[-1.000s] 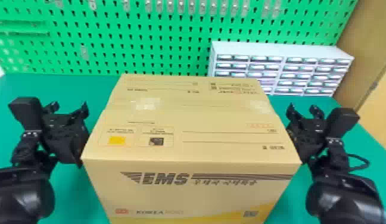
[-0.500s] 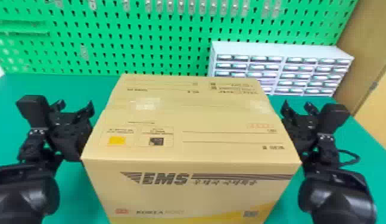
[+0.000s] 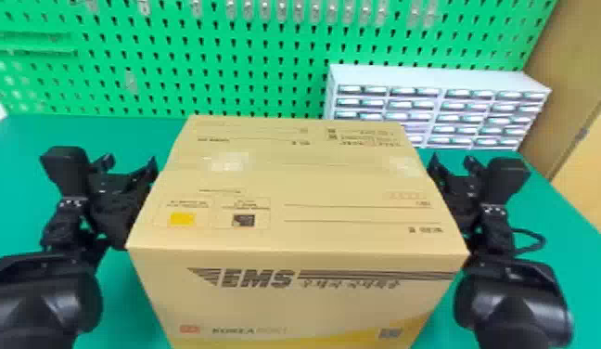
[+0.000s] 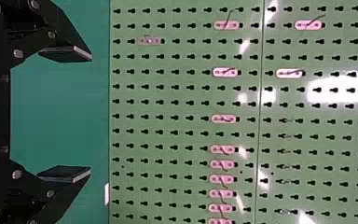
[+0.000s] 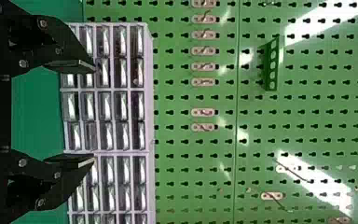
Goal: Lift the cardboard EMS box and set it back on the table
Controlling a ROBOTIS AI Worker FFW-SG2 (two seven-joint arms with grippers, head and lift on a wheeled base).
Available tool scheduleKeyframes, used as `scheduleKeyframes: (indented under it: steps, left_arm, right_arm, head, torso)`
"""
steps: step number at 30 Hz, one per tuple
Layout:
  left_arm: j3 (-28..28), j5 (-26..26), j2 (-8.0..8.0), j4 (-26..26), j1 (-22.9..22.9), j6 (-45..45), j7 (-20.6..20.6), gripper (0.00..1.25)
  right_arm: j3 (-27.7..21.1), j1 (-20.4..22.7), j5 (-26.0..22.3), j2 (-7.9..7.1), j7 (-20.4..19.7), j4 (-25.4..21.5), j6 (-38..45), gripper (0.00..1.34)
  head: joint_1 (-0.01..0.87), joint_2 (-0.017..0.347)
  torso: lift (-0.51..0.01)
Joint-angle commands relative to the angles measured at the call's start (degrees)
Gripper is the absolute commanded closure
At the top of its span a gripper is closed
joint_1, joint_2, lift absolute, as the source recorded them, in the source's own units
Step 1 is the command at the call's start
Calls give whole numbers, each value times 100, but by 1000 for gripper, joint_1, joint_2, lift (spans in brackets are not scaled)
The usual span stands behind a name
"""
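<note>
The cardboard EMS box [image 3: 295, 185] stands upright in the middle of the head view, its printed front toward me. Close against its left side is my left gripper [image 3: 130, 164], and close against its right side my right gripper [image 3: 450, 162]; whether either touches the cardboard I cannot tell. In the left wrist view the left gripper [image 4: 65, 113] is open, its two fingers wide apart with nothing between them. The right gripper [image 5: 72, 113] is likewise open in the right wrist view, with the drawer cabinet farther off behind its fingers.
The green table [image 3: 49, 127] extends around the box. Behind it rises a green pegboard [image 3: 174, 55] with small hooks. A drawer cabinet [image 3: 441, 79] stands at the back right, beyond the box. A cable [image 3: 533, 241] loops beside the right arm.
Both grippers have moved inward to the sides of the box, the left one rightward and the right one leftward. The box looks to be in the same place.
</note>
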Motion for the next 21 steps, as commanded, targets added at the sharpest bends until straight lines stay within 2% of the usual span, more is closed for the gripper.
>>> scheduleKeyframes:
  steps: [1,21]
  left_arm:
    - [-68,14,0,10,-17,0,0,400]
    - [-244,58,0,18,-61,0,0,407]
  right_arm:
    - [60,-16,-5,5,-19,47,-48,573]
    - [411,-165,-242,5,-89,381,-285,573]
  head:
    - [678,-17]
    - [678,-17]
  torso:
    - [-91]
    - [-91]
